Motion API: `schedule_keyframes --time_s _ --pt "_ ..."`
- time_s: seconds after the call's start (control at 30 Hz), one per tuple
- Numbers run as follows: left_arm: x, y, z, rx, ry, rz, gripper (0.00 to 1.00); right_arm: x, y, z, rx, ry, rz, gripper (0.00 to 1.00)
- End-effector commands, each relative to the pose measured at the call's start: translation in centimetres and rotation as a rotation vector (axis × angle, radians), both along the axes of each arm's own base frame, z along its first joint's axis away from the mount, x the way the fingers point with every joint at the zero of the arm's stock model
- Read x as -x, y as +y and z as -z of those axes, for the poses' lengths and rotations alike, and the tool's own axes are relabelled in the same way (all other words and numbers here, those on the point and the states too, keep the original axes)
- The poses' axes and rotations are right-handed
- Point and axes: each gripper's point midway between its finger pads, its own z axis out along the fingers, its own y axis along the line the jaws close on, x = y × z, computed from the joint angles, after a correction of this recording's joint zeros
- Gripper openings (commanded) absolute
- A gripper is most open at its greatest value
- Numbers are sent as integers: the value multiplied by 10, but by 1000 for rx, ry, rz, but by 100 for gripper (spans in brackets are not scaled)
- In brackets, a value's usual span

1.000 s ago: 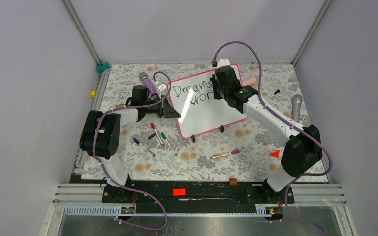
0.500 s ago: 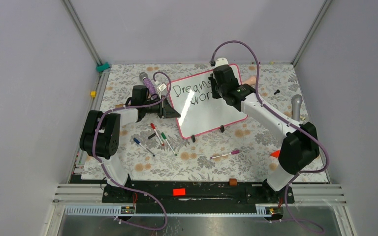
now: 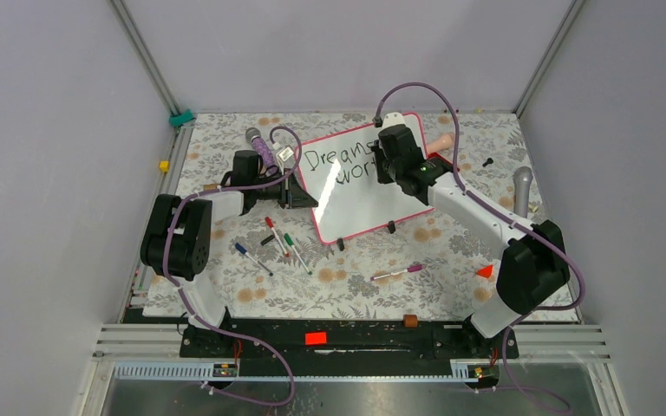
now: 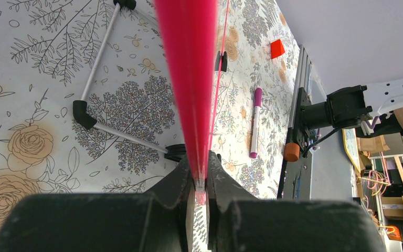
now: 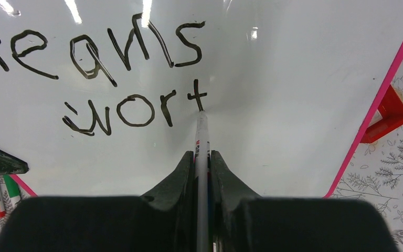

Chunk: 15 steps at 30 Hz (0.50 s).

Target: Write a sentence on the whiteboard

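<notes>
The whiteboard [image 3: 366,198], white with a pink frame, stands tilted on the floral table. Black writing [image 3: 340,159] on it reads "Dreams" and below that "wort" [image 5: 166,107]. My right gripper [image 5: 202,157] is shut on a white marker [image 5: 202,137]. The marker's tip touches the board at the foot of the "t" [image 5: 197,95]. My left gripper [image 4: 200,181] is shut on the board's pink left edge [image 4: 189,79]; in the top view that gripper [image 3: 302,196] sits at the board's left side.
Several markers [image 3: 282,238] lie in front of the board, and a purple one [image 3: 396,274] lies nearer the arms. A small red frame block [image 5: 391,113] sits beyond the board's right edge. An orange-red wedge [image 3: 485,271] and a grey microphone [image 3: 522,186] are at the right.
My right gripper has shifted slightly down the board with the marker, and a "t" now follows "wor". The left arm and the board have not moved.
</notes>
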Motion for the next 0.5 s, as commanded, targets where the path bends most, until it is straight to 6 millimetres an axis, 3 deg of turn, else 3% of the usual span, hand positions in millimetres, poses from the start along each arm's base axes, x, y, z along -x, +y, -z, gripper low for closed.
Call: schedule_keyframes --time_s 0.0,0.3,0.47 --pt "-14 8 42 -141 21 -105 0 7 -3 9 -11 26 1 0" --pt "-14 8 42 -140 20 -105 0 1 -16 6 47 11 65 0" --pt "-14 8 42 -141 19 -107 0 -1 -13 -4 28 -8 57 0"
